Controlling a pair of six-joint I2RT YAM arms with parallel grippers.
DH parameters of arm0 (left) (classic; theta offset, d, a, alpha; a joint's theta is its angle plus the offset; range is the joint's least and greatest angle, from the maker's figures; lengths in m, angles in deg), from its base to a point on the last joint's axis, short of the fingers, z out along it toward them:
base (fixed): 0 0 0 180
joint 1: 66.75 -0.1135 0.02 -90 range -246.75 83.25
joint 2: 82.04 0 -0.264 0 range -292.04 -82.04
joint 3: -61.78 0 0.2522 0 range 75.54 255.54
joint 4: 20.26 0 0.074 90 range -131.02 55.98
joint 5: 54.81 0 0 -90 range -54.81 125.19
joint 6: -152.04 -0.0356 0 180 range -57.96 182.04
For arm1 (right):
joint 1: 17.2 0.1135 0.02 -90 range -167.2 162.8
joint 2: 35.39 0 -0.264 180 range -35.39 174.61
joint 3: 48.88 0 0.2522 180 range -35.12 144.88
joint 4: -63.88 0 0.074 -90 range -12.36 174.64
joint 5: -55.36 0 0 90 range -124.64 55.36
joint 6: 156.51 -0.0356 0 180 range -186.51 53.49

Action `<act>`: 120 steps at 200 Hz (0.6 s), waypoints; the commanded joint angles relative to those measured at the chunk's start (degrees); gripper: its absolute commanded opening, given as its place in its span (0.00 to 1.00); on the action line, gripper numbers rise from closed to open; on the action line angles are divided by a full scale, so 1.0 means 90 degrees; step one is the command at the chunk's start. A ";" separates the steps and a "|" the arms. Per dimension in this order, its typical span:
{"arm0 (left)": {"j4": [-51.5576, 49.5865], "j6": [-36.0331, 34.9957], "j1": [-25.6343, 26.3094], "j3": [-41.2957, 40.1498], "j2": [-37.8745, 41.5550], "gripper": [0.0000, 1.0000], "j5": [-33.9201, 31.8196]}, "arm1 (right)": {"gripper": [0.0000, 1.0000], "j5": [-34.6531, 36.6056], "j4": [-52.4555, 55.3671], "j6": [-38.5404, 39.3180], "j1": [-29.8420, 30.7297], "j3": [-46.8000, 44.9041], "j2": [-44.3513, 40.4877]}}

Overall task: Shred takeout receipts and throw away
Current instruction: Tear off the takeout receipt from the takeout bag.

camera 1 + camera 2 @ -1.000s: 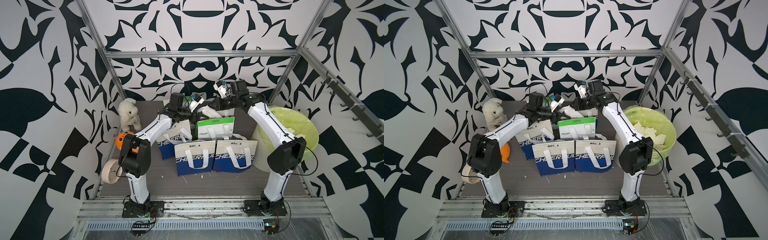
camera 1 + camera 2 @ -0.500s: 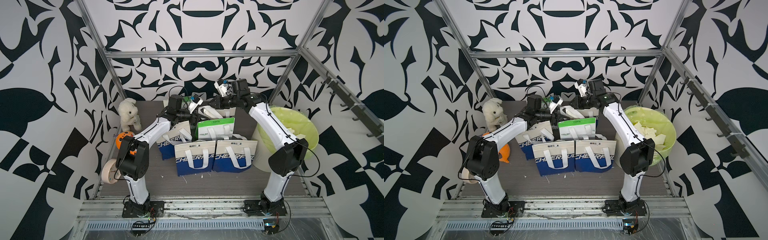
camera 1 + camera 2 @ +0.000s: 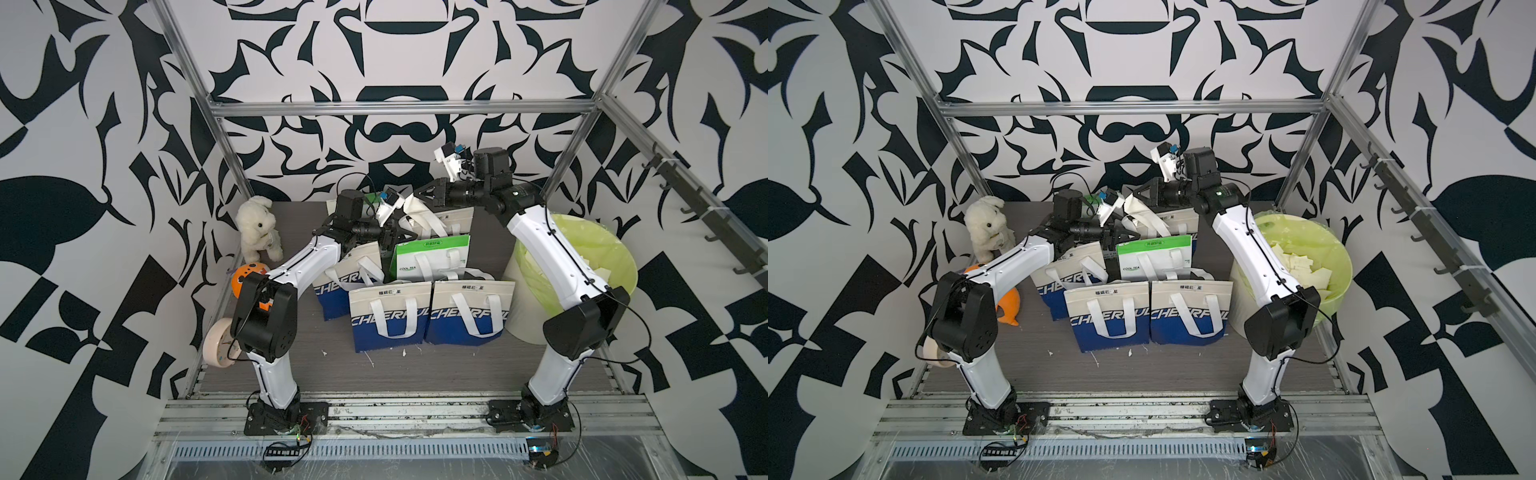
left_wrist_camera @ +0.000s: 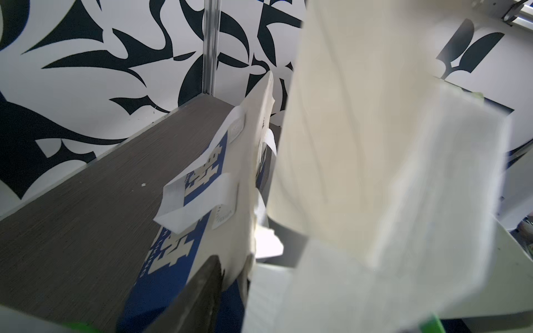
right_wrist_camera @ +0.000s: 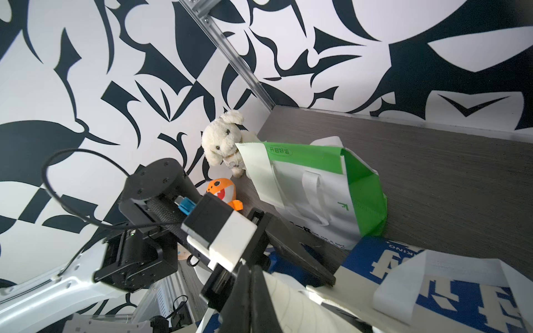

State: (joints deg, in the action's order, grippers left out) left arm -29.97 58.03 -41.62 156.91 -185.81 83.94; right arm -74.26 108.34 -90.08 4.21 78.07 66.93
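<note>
A cream-white takeout receipt [image 3: 411, 204] [image 3: 1131, 204] hangs above the rear blue-and-cream bag [image 3: 451, 218], pinched at its edge by my right gripper [image 3: 417, 196] [image 5: 250, 268], which is shut on it. In the left wrist view the same receipt [image 4: 346, 144] fills the near side. My left gripper [image 3: 392, 237] [image 3: 1121, 232] sits just below and left of it, jaws apart. One dark finger [image 4: 206, 291] lies against a blue-and-cream bag's rim and the other is hidden behind the paper. Torn pieces [image 3: 1300, 262] lie in the yellow-green bin [image 3: 619, 266].
Several takeout bags stand mid-table, among them a green-and-white one [image 3: 432, 257] and another [image 5: 317, 187] at the back. A plush dog [image 3: 255, 226], an orange toy [image 3: 243, 279] and a tape roll [image 3: 218, 343] line the left wall. Small scraps [image 3: 370, 358] dot the floor.
The left arm has barely moved, but the right gripper has risen, lifting the receipt. The right gripper keeps its hold on the receipt; the left jaws stand apart as before.
</note>
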 commanded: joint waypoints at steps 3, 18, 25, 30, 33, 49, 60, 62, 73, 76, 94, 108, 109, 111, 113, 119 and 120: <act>0.0177 0.0112 0.0001 -0.0192 0.0158 0.62 -0.0024 | 0.00 -0.0146 -0.0364 -0.0152 -0.0004 0.0258 -0.0299; 0.0268 0.0133 0.0006 -0.0267 0.0250 0.62 -0.0093 | 0.00 0.0138 -0.0265 -0.0042 -0.0006 0.0321 -0.0393; 0.0322 0.0140 0.0001 -0.0306 0.0312 0.63 -0.0148 | 0.00 0.0346 -0.0211 0.0040 0.0002 0.0345 -0.0457; 0.0361 0.0138 0.0001 -0.0344 0.0367 0.63 -0.0209 | 0.00 0.0527 -0.0179 0.0091 -0.0005 0.0361 -0.0511; 0.0382 0.0134 0.0001 -0.0369 0.0402 0.63 -0.0247 | 0.00 0.0657 -0.0155 0.0133 -0.0006 0.0364 -0.0547; 0.0458 0.0062 0.0000 -0.0472 0.0598 0.63 -0.0468 | 0.00 0.1363 -0.0048 0.0430 -0.0003 0.0383 -0.0773; 0.0436 -0.0027 -0.0005 -0.0528 0.0734 0.63 -0.0682 | 0.00 0.1961 0.0071 0.0681 -0.0001 0.0415 -0.0953; 0.0433 -0.0039 -0.0003 -0.0530 0.0757 0.63 -0.0727 | 0.00 0.2075 0.0074 0.0716 -0.0004 0.0413 -0.0989; 0.0288 -0.0184 -0.0008 -0.0534 0.0885 0.63 -0.0939 | 0.00 0.2595 0.0153 0.0958 -0.0006 0.0402 -0.1170; 0.0238 -0.0231 0.0001 -0.0537 0.0919 0.63 -0.0996 | 0.00 0.2691 0.0163 0.1026 -0.0003 0.0400 -0.1216; 0.0071 -0.0371 -0.0005 -0.0614 0.1125 0.63 -0.1312 | 0.00 0.2974 0.0251 0.1281 -0.0006 0.0334 -0.1488; 0.0067 -0.0399 -0.0004 -0.0739 0.1322 0.63 -0.1491 | 0.00 0.3063 0.0446 0.1428 -0.0001 0.0324 -0.1651; 0.0067 -0.0402 -0.0001 -0.0749 0.1338 0.63 -0.1501 | 0.00 0.3063 0.0461 0.1438 -0.0003 0.0324 -0.1666; 0.0074 -0.0403 -0.0002 -0.0769 0.1364 0.63 -0.1520 | 0.00 0.3064 0.0504 0.1450 -0.0005 0.0329 -0.1680; 0.0076 -0.0411 0.0001 -0.0779 0.1400 0.63 -0.1535 | 0.00 0.3059 0.0537 0.1455 -0.0001 0.0333 -0.1703; 0.0084 -0.0418 -0.0002 -0.0839 0.1505 0.63 -0.1567 | 0.00 0.3054 0.0634 0.1467 -0.0006 0.0337 -0.1773; 0.0085 -0.0416 -0.0005 -0.0848 0.1532 0.63 -0.1573 | 0.00 0.3054 0.0648 0.1472 -0.0001 0.0335 -0.1786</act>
State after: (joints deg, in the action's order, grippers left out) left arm -27.89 55.97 -41.62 151.51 -175.86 73.19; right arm -51.26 111.60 -80.81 4.14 78.83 54.00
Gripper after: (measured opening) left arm 0.631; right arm 0.047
